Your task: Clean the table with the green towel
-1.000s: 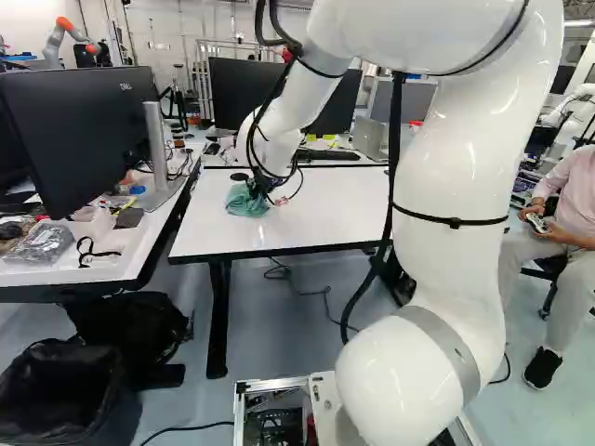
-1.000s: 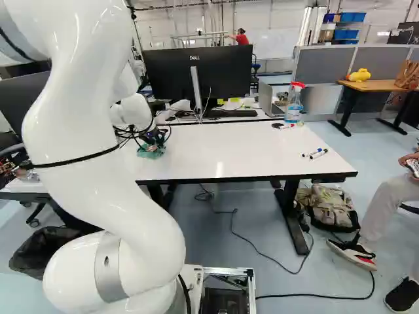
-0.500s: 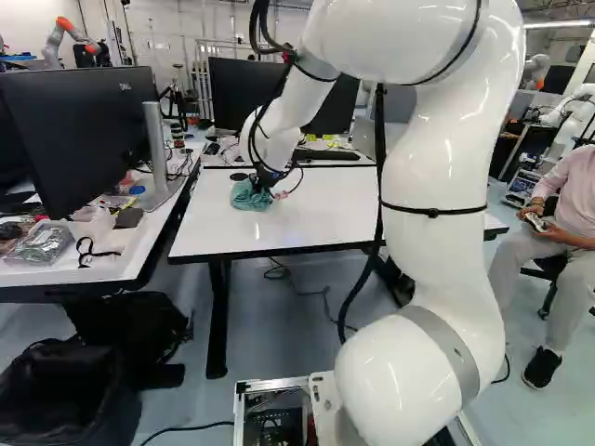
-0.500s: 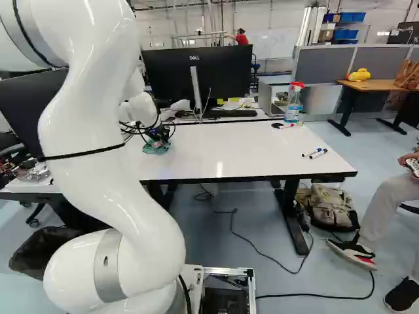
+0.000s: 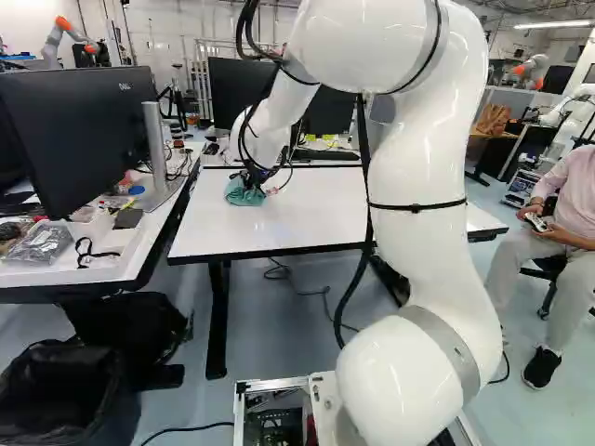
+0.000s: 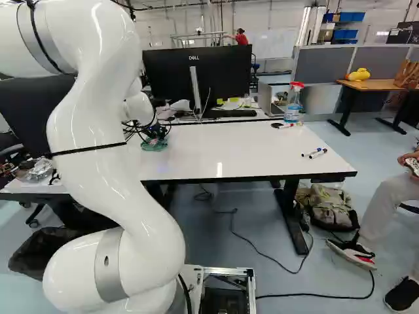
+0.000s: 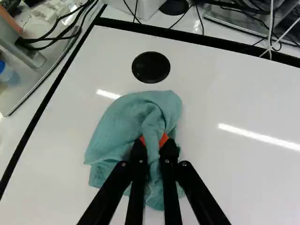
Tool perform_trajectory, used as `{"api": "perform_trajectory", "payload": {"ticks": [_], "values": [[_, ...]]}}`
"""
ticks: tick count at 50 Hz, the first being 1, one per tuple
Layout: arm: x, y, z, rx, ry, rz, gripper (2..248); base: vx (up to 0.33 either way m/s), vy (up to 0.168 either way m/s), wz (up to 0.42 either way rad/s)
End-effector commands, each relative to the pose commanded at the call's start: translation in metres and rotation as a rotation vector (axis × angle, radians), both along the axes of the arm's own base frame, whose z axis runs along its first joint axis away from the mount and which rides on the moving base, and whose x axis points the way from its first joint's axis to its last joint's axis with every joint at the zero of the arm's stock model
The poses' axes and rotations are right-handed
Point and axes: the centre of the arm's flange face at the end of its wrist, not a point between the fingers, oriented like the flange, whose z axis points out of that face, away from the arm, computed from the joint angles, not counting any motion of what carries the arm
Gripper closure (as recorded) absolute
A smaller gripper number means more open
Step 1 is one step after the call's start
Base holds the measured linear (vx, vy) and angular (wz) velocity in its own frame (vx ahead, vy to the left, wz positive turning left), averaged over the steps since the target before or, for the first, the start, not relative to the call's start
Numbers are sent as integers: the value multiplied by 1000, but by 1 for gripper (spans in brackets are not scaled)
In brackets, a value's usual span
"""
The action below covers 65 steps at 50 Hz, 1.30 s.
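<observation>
The gripper [image 5: 253,175] is down at the table, its two fingers closed on a pinched fold of the towel [image 7: 124,124]; the orange pads press that fold from both sides. The towel lies bunched on the white table [image 5: 307,218], near its far left corner. Around the fingers it spreads mostly from eight o'clock to twelve, taking twelve as straight ahead of the gripper.

Just past the towel, at twelve, a black disc [image 7: 151,67] sits flat on the table, apart from the cloth. Out at three o'clock, near the table's right end, lie two markers [image 6: 314,153]. At two o'clock, by the far edge, stands the spray bottle [image 6: 293,104] with its red top; a third marker [image 6: 287,126] and a small dark disc [image 6: 277,125] are beside it.

Beyond the far edge, toward one o'clock, are a monitor [image 6: 171,73] and a keyboard [image 6: 229,114]. At nine to ten o'clock is the side desk [image 5: 112,269], with another monitor [image 5: 79,130], its metal stand [image 5: 156,149] and a clear bag [image 5: 42,243]. A dark bin [image 5: 60,400] stands on the floor toward seven, and a backpack [image 6: 330,206] toward four.

Far off at two, a yellow duck [image 6: 359,75] rests on a wooden table [image 6: 376,86].
</observation>
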Motion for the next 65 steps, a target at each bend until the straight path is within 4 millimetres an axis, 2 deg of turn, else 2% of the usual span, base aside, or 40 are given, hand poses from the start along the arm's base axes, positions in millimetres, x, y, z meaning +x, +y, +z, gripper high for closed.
{"api": "perform_trajectory", "payload": {"ticks": [15,37,65], "values": [[-11,24,0,0,1,43,212,0,0,0],[-45,49,2,-6,13,104,212,0,0,0],[-96,53,4,-17,35,154,212,0,0,0]]}}
